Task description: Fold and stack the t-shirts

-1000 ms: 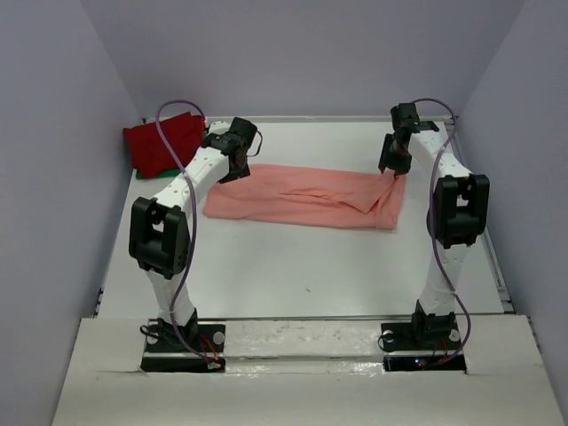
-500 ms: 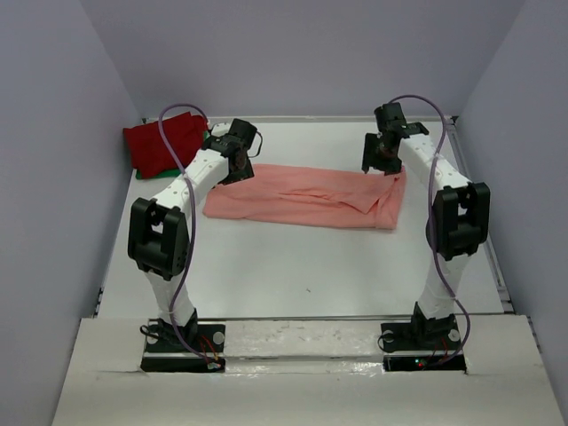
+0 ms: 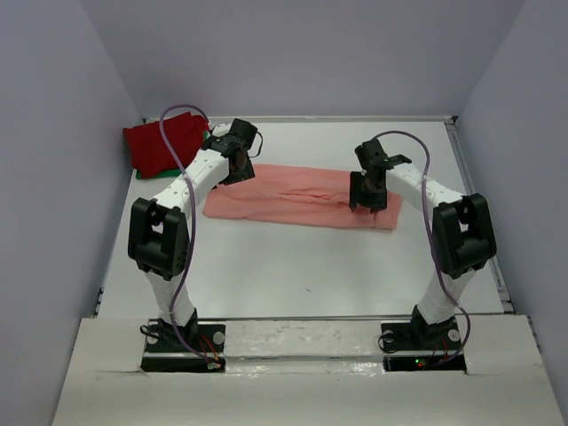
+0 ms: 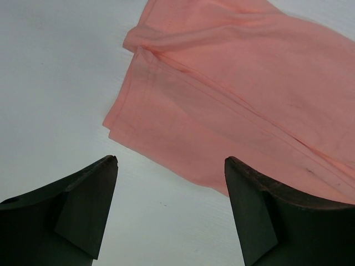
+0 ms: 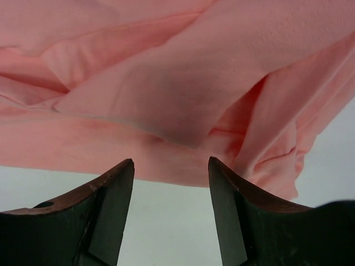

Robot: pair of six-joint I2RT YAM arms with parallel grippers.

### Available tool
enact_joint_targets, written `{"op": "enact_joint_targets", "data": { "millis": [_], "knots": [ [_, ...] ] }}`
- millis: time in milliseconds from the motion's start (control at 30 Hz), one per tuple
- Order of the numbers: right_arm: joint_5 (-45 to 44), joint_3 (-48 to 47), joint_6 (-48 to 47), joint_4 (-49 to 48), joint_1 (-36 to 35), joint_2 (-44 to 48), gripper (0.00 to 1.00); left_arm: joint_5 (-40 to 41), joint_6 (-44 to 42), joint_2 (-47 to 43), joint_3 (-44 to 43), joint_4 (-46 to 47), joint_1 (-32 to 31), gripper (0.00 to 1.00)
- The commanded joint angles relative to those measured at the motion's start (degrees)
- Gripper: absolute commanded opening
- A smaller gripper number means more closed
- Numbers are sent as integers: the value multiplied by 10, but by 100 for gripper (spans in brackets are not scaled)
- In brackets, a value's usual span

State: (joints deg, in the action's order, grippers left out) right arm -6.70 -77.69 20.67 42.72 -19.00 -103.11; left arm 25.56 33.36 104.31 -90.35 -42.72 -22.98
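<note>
The salmon-pink t-shirt lies as a long folded strip across the middle of the table. My left gripper hangs open over its far left end; in the left wrist view the shirt lies ahead of the gripper, bare table between the fingers. My right gripper stands open over the strip's right part; the right wrist view has rumpled folds of the shirt just beyond the gripper, nothing held. The dark red t-shirt sits folded at the far left on a green t-shirt.
The white table is walled in by grey-lilac panels left, right and behind. The red and green pile sits against the left wall. Both arm bases are bolted at the near edge.
My right gripper opened and let go of the pink shirt's far right corner, then swung left and nearer, over the strip. The corner now lies flat. The left arm hardly moved.
</note>
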Motion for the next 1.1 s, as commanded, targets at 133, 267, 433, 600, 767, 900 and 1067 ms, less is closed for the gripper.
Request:
{"op": "enact_joint_targets", "data": {
  "millis": [133, 267, 433, 600, 767, 900, 1067],
  "knots": [
    [-46, 34, 30, -45, 9, 25, 61, 19, -8, -32, 15, 2, -4, 88],
    [-43, 31, 27, -47, 14, 15, 59, 15, -8, -32, 18, 4, -4, 88],
    [-33, 12, 20, -50, 27, 3, 56, 15, -11, -32, 19, 8, -3, 88],
    [-18, -8, 13, -52, 27, -17, 46, 19, -15, -32, 24, 11, -4, 88],
    [0, -23, 13, -53, 27, -25, 39, 22, -17, -34, 27, 15, -3, 88],
    [0, -26, 13, -53, 27, -23, 40, 20, -20, -32, 28, 17, -3, 88],
    [1, -25, 10, -52, 27, -27, 40, 17, -21, -31, 28, 19, -3, 88]
  ]
}}
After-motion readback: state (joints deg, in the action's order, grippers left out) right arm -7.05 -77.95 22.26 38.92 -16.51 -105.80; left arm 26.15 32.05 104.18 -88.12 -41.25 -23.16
